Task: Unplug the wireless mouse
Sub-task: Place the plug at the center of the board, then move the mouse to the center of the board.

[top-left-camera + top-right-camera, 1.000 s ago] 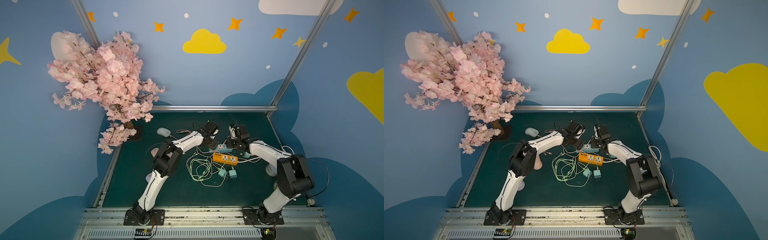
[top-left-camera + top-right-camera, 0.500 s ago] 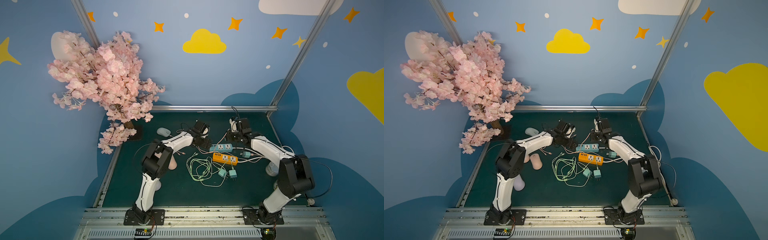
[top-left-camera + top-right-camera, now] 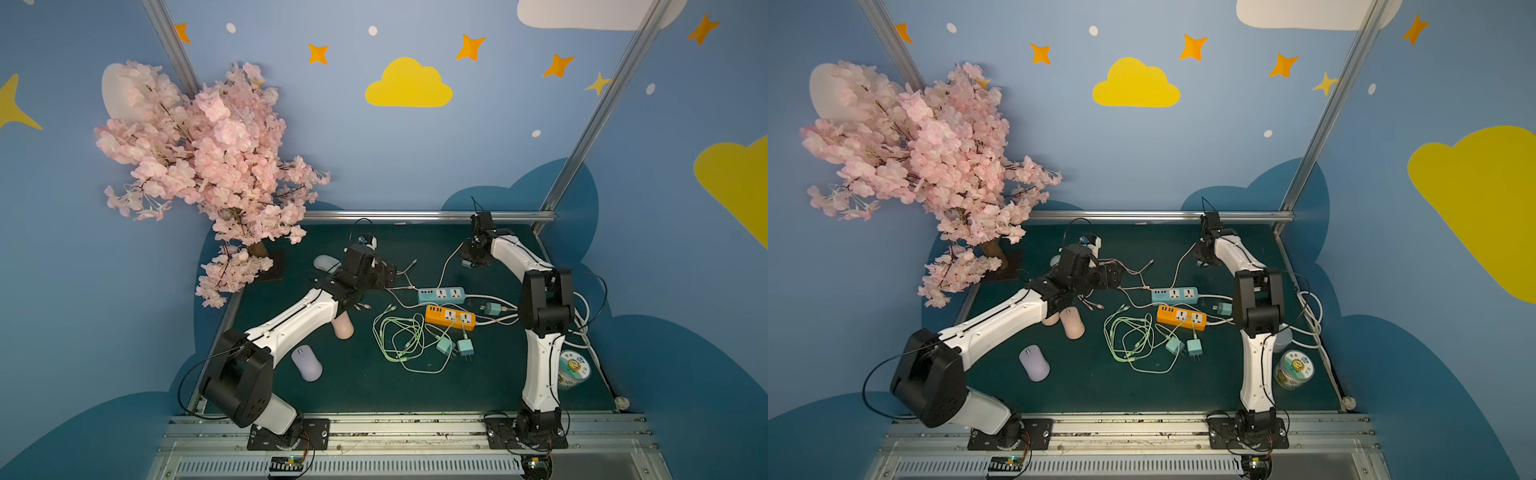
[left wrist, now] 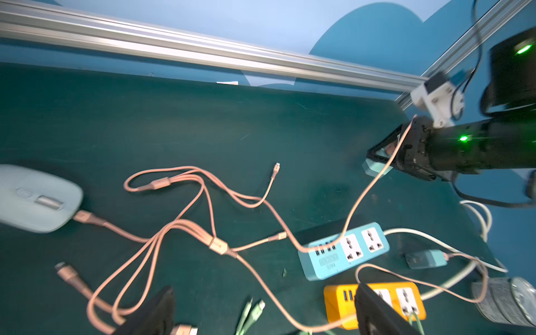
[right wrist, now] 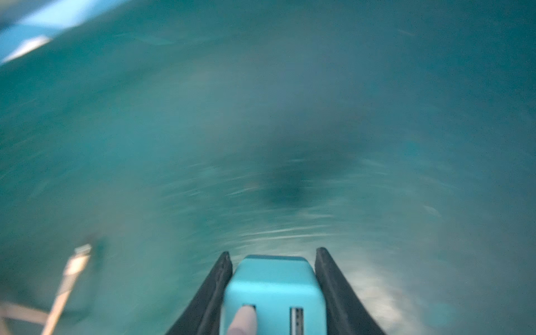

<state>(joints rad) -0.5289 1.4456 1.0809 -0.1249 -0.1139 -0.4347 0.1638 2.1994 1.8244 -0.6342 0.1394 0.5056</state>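
The mouse (image 4: 37, 200), pale grey-blue, flat and oval with a silver scroll wheel, lies toward the back of the green surface (image 3: 353, 386), between the foot of the blossom tree (image 3: 208, 158) and the middle. In a top view its long axis runs roughly across the surface. The left arm's wrist partly covers the mouse (image 3: 326, 262). Its front end points toward the middle of the surface and the power strips, and a pink plug (image 4: 87, 217) is seated in that end.

The left pincer (image 4: 264, 290) hovers well above the tangle of pink cable (image 4: 127, 235), nearer the middle of the surface than the mouse. It is released, its fingers (image 4: 156, 313) wide apart with nothing clamped between them. The mouse lies off to the tree side of it, clear of both fingers.

The right pincer (image 5: 272, 253), raised near the back right corner, is clenched on a teal charger block (image 5: 274, 290). A pink cable end sits in one of the block's ports, though this wrist view is heavily blurred. From there, the left wrist view shows a strand sloping down across the end of the blue power strip (image 4: 345, 252).
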